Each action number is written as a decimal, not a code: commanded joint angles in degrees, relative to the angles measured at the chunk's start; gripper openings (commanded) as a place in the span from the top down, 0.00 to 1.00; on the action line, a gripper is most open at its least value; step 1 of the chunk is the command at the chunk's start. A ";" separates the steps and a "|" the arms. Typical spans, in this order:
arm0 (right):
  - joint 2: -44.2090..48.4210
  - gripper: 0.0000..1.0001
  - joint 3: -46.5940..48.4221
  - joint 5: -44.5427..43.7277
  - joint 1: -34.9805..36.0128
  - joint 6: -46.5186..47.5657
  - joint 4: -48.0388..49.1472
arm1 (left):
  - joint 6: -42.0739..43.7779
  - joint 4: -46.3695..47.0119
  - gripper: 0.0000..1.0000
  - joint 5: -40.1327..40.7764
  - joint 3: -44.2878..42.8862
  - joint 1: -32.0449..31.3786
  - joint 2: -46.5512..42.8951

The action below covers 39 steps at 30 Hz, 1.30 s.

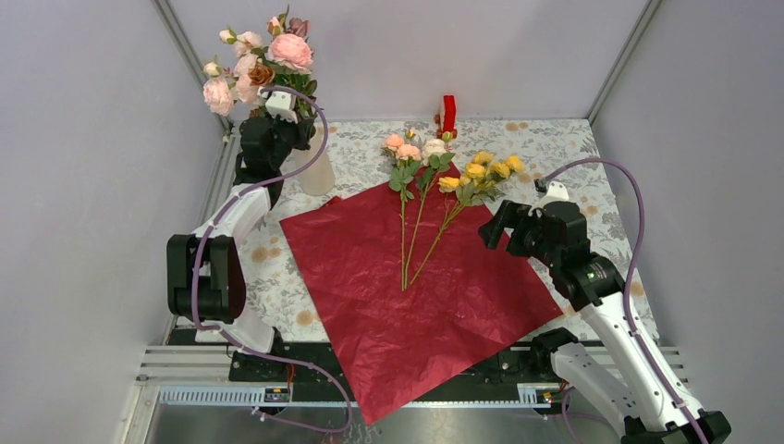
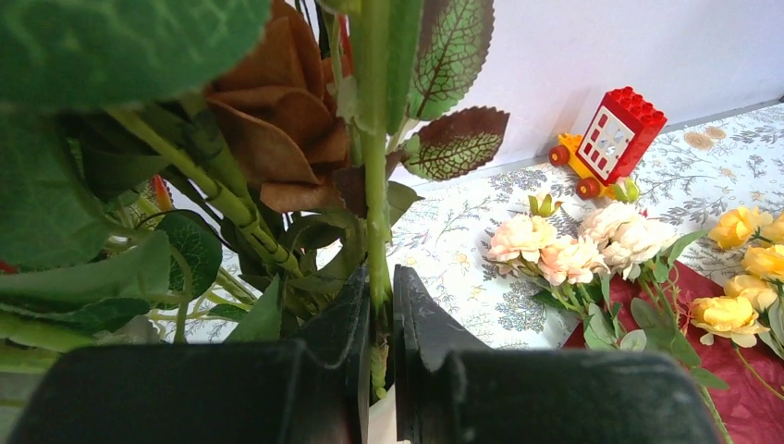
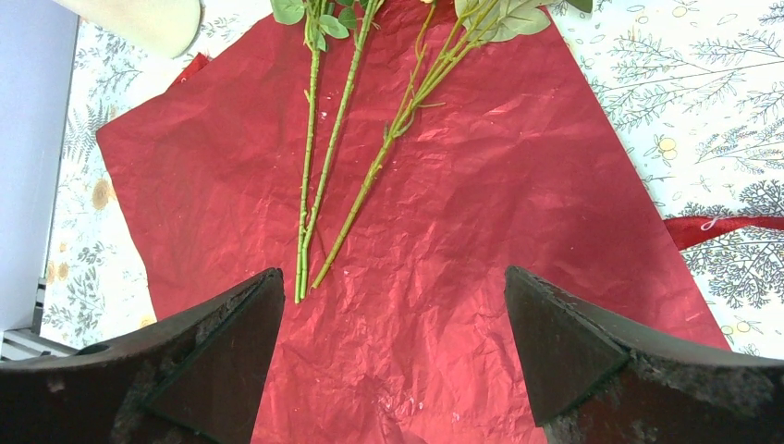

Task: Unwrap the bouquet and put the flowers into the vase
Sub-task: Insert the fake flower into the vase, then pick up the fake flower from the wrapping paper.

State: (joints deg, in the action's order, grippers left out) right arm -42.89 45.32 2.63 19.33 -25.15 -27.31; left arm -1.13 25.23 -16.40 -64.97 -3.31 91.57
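Dark red wrapping paper is lying flat and crinkled across the middle of the tabletop, with its near corner hanging over the front edge between the arm bases. The right hand is hovering above the paper's right side with its jaws spread wide, gripping nothing. A red ribbon is lying on the floral cloth just off the paper's right edge. Three loose flowers are lying on the paper with their green stems fanning toward the near side, stem ends close together. Their pink and cream blooms and yellow blooms are resting past the paper's far edge on the cloth. At far left the cream-white vase is standing upright just beyond the paper's left corner, partly hidden by the left arm. The left hand is sitting right by it, jaws pressed nearly together and pinching a green stem of the bouquet bunch. The bunch's pink, peach and brown heads are rising above the hand against the back wall. I cannot tell how deep these stems are sitting in the vase. A red and yellow toy block is standing at the far edge.
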 commanded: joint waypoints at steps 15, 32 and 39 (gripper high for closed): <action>0.56 0.05 -1.02 1.40 -0.44 -0.62 2.36 | -2.52 -0.32 0.56 -0.82 1.93 -0.07 -4.22; 1.82 0.07 -1.90 1.93 -0.43 -1.19 2.34 | -9.79 -15.00 0.19 5.69 2.97 -3.34 -16.66; 0.66 0.11 -2.07 2.93 -0.38 -2.00 2.24 | -15.29 -32.78 0.15 4.97 1.19 -3.37 -22.26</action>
State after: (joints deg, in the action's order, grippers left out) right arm -41.67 43.24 4.21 19.31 -26.06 -26.30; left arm -12.43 2.37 -12.10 -62.24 -6.83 72.27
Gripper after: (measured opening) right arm 0.901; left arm 0.844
